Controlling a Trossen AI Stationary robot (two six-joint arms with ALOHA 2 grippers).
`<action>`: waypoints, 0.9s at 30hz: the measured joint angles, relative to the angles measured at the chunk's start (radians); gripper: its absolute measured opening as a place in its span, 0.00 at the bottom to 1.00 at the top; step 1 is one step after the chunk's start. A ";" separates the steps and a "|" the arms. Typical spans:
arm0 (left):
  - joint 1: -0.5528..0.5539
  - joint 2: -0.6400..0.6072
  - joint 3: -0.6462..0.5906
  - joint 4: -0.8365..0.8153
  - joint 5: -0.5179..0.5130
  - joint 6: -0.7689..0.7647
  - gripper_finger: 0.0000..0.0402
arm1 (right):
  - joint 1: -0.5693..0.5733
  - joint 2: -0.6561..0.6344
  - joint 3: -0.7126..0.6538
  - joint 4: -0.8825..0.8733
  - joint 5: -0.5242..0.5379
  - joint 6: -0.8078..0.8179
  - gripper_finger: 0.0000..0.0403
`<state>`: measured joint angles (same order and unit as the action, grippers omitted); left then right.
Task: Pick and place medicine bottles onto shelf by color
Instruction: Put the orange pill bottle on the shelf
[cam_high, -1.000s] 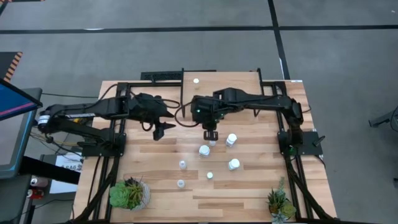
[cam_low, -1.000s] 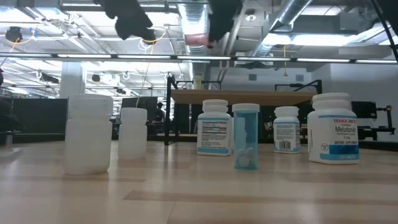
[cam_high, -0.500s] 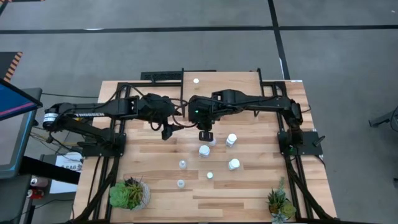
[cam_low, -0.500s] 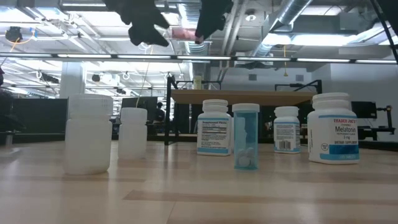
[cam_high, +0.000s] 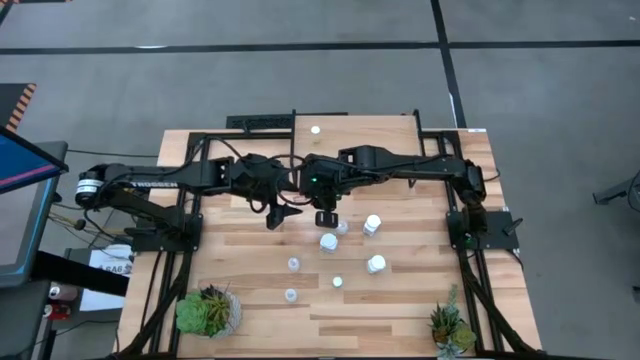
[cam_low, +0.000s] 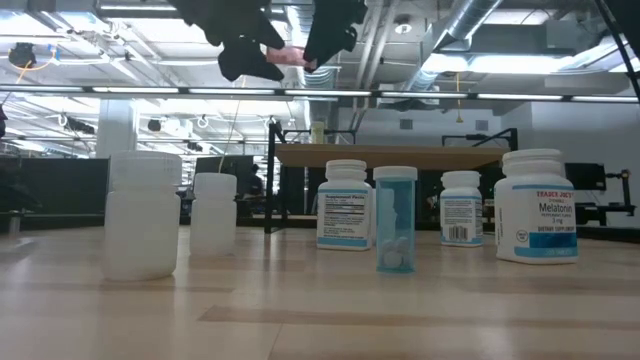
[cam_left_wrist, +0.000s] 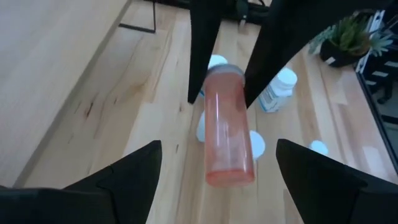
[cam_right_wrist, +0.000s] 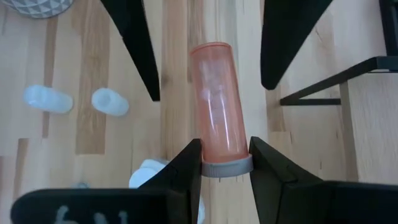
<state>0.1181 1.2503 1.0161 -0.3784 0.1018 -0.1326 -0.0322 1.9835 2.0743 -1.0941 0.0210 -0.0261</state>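
one orange bottle (cam_right_wrist: 217, 106) held mid-air between two grippers.
right gripper (cam_right_wrist: 225, 163) pinches its cap end; left gripper (cam_left_wrist: 214, 180) spread wide around it; seven bottles on table (cam_high: 400, 300).

Right tool (cam_right_wrist: 225, 163) grips an orange bottle (cam_right_wrist: 216, 102) at center frame; left tool's fingers (cam_right_wrist: 134, 43) flank it above the counter (cam_right_wrist: 174, 74).

You have an orange bottle (cam_right_wrist: 217, 106) lying level in the air, pinched at its grey-rimmed cap end by the right tool (cam_right_wrist: 225, 163). White-capped bottles (cam_high: 329, 242) stand upright on the worktop (cam_high: 400, 310), the shelf (cam_low: 400, 155) behind them.
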 joint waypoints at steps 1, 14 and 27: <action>0.000 0.000 0.000 -0.001 -0.001 0.000 0.74 | 0.000 0.000 0.000 0.000 0.000 0.000 0.28; 0.000 0.000 0.000 0.044 0.038 0.036 0.29 | 0.000 0.000 0.000 0.007 0.000 0.001 0.28; 0.001 0.000 0.000 0.034 0.043 0.040 0.21 | 0.003 0.000 0.000 0.007 0.000 0.003 0.29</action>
<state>0.1188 1.2507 1.0161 -0.3439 0.1452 -0.0929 -0.0293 1.9839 2.0743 -1.0870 0.0212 -0.0229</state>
